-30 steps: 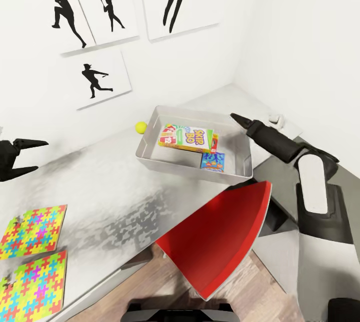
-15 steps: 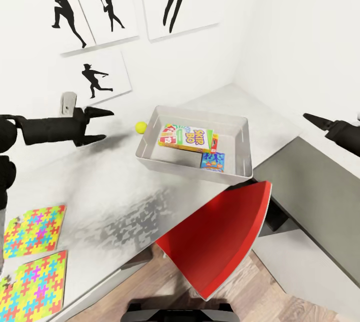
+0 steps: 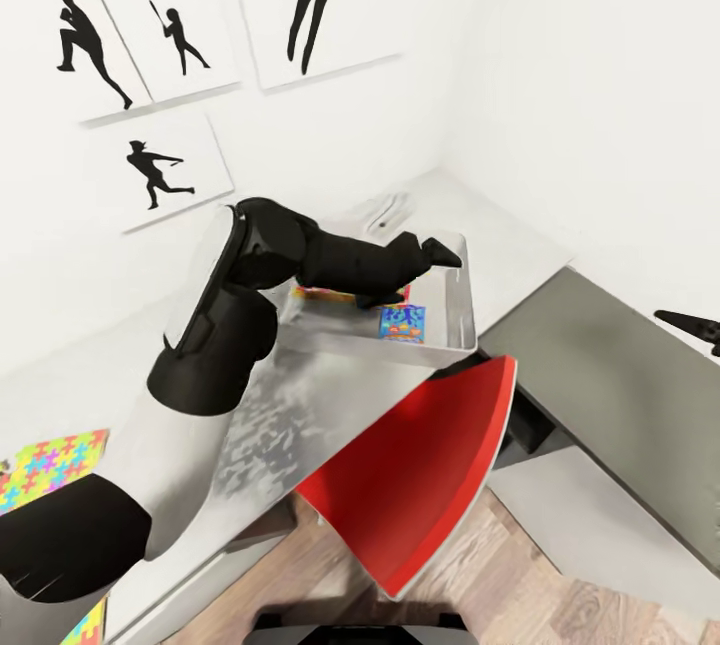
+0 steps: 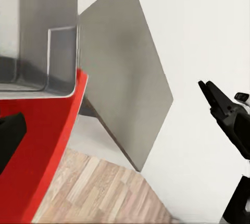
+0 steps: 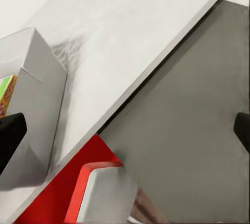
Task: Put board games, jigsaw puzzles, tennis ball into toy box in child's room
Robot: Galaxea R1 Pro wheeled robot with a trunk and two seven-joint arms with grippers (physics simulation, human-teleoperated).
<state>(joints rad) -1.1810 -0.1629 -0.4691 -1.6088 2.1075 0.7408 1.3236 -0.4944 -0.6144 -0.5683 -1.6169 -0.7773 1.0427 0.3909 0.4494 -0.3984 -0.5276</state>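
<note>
Your left arm reaches across the front of the pale table (image 3: 520,255) and over the toy box (image 3: 462,310), with the left gripper (image 3: 432,260) held above the tray's interior near its far right part. One pointed fingertip (image 3: 448,255) juts toward the box's right wall, and the second finger sits lower, just above the yellow-and-red SKIP-BO game box (image 3: 325,294), most of which is hidden under your forearm. From the head view you cannot tell whether those fingers are apart or together, and nothing shows between them. The smaller blue game box (image 3: 402,323) lies flat on the tray floor by the near wall, just below the gripper and not touching it. In the left wrist view a corner of the toy box sits above the red chair (image 4: 47,146), with the darker grey corner section (image 4: 125,88) beyond. Your right gripper (image 3: 690,327) shows at the right edge of the head view as a dark pointed tip over that grey section, well apart from the toy box; its fingers are wide apart, holding nothing. Two jigsaw puzzles lie on the near left of the table: one (image 3: 50,465) beside your left arm's upper link, the other (image 3: 90,625) barely peeking out at the bottom edge.
</note>
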